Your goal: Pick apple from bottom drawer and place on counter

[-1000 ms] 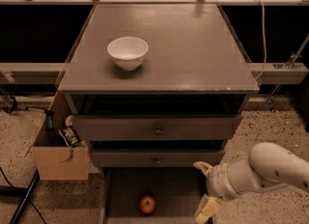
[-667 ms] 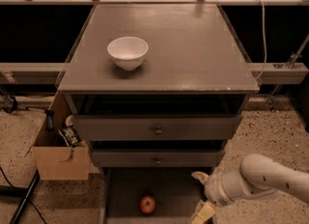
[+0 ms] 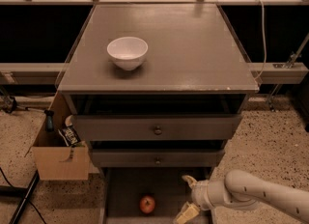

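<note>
The small red apple [image 3: 147, 204] lies on the dark floor of the pulled-out bottom drawer [image 3: 120, 189], near its middle. My gripper [image 3: 188, 198] reaches in from the right over the drawer's right part. It is open, with one pale finger [image 3: 189, 180] up and the other lower, and it is empty. It sits a short way right of the apple, not touching it. The counter [image 3: 193, 49] is the broad grey-brown top above.
A white bowl [image 3: 127, 52] stands on the counter's left part. Two upper drawers with round knobs [image 3: 157, 131] sit above the open one. A cardboard box [image 3: 60, 155] with odds and ends stands on the floor at the left.
My gripper and arm have moved down and left, closer to the apple over the bottom drawer. The apple and bowl have not moved.
</note>
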Motion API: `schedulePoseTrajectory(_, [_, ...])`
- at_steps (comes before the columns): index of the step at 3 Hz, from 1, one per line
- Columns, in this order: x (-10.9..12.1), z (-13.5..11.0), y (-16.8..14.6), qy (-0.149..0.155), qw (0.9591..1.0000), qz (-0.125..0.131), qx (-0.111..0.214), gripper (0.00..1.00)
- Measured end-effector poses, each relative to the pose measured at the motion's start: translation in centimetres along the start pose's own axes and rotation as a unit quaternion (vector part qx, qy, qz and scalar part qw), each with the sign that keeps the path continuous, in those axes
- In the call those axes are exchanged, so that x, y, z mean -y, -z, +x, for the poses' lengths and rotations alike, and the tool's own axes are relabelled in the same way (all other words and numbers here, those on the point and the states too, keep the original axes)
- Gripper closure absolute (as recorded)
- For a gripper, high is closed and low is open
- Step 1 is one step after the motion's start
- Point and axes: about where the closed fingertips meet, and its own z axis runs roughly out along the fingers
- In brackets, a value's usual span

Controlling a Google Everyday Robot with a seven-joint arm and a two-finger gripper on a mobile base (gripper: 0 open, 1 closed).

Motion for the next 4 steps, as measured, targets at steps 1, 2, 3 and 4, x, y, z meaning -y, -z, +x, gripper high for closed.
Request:
schedulePoseTrajectory(1, [-0.2, -0.1, -0.1, 0.003, 1.0000, 0.001, 0.002, 0.00])
schedulePoseTrajectory(2, [-0.6, -0.5, -0.1, 0.014, 0.9999, 0.006, 0.008, 0.00])
schedulePoseTrajectory(3, [0.3, 0.3, -1.9, 0.011, 0.9999, 0.011, 0.006, 0.00])
schedulePoseTrajectory(4, [1.3, 2.0, -4.9, -0.002, 1.0000, 0.006, 0.006, 0.00])
